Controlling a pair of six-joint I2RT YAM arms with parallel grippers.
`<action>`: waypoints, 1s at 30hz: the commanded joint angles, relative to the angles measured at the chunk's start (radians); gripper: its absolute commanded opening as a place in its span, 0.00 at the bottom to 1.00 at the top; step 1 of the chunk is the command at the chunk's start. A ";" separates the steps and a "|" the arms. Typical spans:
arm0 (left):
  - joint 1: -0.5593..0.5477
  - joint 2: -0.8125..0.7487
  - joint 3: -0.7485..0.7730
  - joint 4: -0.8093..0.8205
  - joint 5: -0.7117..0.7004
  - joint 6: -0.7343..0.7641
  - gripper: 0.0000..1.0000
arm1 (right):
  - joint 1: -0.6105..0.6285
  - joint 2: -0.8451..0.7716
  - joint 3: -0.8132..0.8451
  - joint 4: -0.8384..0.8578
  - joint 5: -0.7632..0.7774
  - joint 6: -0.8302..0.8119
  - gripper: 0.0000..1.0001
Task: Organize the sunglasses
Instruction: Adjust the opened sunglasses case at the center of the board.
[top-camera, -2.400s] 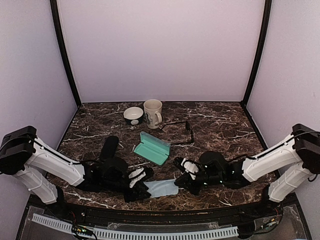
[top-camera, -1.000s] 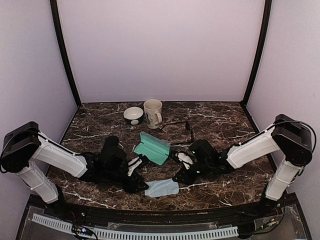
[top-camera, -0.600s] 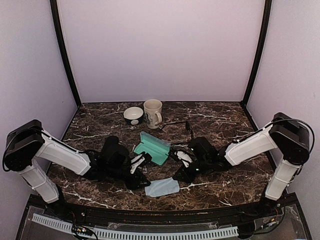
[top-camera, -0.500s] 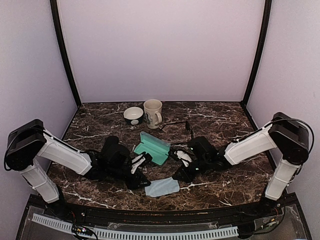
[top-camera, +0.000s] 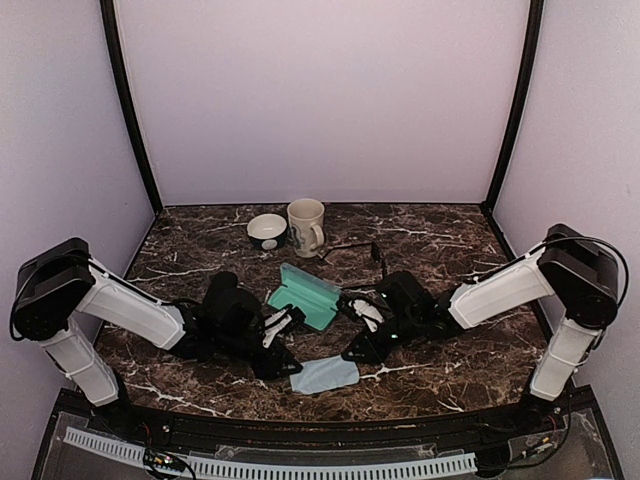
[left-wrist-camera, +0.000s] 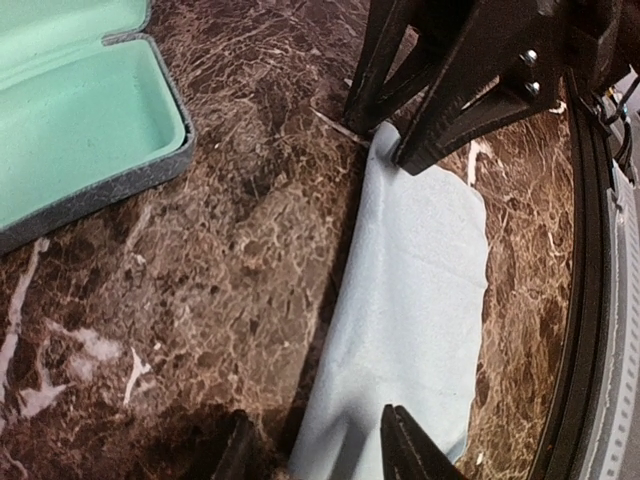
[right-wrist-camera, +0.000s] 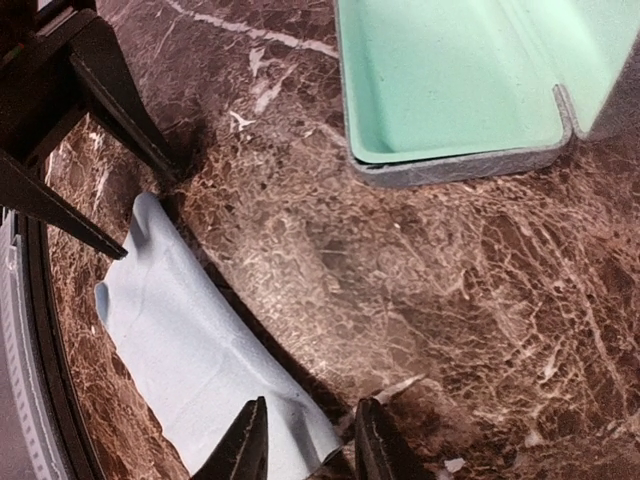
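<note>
The thin black wire-framed sunglasses (top-camera: 356, 253) lie on the marble behind the open case (top-camera: 303, 296), which has a mint lining (right-wrist-camera: 450, 80) (left-wrist-camera: 70, 110). A light blue cloth (top-camera: 325, 375) (left-wrist-camera: 410, 300) (right-wrist-camera: 190, 340) lies flat near the front edge. My left gripper (top-camera: 281, 357) (left-wrist-camera: 320, 455) is open and straddles the cloth's left edge. My right gripper (top-camera: 357, 349) (right-wrist-camera: 308, 445) is open with the cloth's right corner between its fingers. Neither gripper touches the sunglasses.
A cream mug (top-camera: 306, 227) and a small dark bowl (top-camera: 267, 231) stand at the back. The table's front rim (left-wrist-camera: 585, 300) runs close beside the cloth. The two grippers face each other across the cloth, a short gap apart.
My right gripper's jaws have parted at the cloth's corner. Both arms have shifted from the front edge towards the case. The cloth stays flat on the table.
</note>
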 joint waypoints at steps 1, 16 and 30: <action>0.013 -0.043 0.020 -0.040 -0.024 -0.002 0.47 | -0.016 -0.016 0.018 -0.019 0.046 0.048 0.34; 0.246 -0.086 0.136 -0.121 -0.205 -0.146 0.68 | -0.032 0.015 0.103 0.096 0.239 0.363 0.42; 0.324 0.140 0.293 -0.136 -0.173 -0.130 0.63 | -0.031 -0.017 0.073 0.114 0.272 0.394 0.44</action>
